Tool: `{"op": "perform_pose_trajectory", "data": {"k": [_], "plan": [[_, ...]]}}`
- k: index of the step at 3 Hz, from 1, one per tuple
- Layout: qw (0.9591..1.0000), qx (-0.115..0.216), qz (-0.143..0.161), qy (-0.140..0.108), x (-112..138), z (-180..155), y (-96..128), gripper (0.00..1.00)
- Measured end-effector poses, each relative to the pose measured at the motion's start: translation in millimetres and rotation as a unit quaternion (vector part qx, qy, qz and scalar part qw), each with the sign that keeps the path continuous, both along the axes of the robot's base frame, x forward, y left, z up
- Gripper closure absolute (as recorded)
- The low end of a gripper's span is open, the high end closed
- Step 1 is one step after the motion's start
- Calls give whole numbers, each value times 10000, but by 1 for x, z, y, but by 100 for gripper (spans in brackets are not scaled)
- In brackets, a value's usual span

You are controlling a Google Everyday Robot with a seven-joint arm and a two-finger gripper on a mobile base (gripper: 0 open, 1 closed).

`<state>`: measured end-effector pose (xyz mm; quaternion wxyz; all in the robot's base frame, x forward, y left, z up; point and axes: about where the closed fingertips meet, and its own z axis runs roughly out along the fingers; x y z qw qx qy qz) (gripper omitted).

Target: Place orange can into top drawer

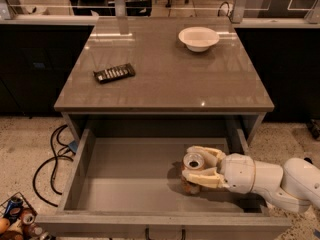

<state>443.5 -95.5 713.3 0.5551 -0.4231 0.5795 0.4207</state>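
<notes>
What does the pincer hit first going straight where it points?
The pincer, opening around the orange-copper metal drink can, points across the wide grey top drawer. Its bare floor lies ahead; first contact would probably be the drawer's side wall at the picture's left.

Greys, cream and one spot of copper-orange.
The cream-white tool [190, 164], inside the plain grey top drawer [130, 174] at its right, opens around the orange can [193, 161], silver-topped; the glossy grey-brown surface [160, 79] carries a white bowl [199, 38] and a black bar [114, 73] with pale stripes.
</notes>
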Motion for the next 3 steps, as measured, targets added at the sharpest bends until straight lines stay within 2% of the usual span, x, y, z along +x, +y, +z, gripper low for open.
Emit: {"op": "perform_pose_trajectory", "data": {"k": [1,2,3], "plan": [[10000,3,19,-3,0,0,2,4],[10000,4,31,-4,0,1,3,0],[10000,4,32,-4,0,1,3,0]]}}
